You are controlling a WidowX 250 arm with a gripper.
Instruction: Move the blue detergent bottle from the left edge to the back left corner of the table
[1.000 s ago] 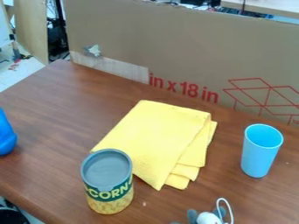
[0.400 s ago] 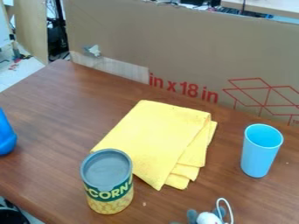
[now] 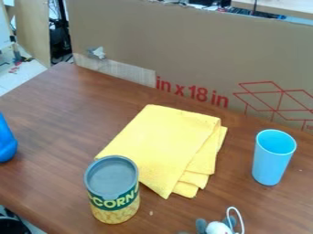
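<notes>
I cannot tell whether my gripper is open, closed or gripping anything. On the brown wooden bench [image 3: 67, 114], a folded yellow cloth [image 3: 162, 141] lies flat around the middle, its layers fanned out at the right-hand corner nearest the camera. A can [image 3: 113, 189] with a grey top and a green and yellow label stands upright at the cloth's near left corner, overlapping it in my view; I cannot tell if the two touch. Well apart from the cloth, to the right, a light blue cup [image 3: 272, 160] stands upright with its mouth up. At the near edge of the view, between can and cup, I see part of a small white and grey object [image 3: 218, 227] with a white loop. A blue object [image 3: 5, 141] is cut off by the left edge. Behind the bench stands a large cardboard sheet [image 3: 183, 50] with red print, a pale strip and a small silvery patch.
</notes>
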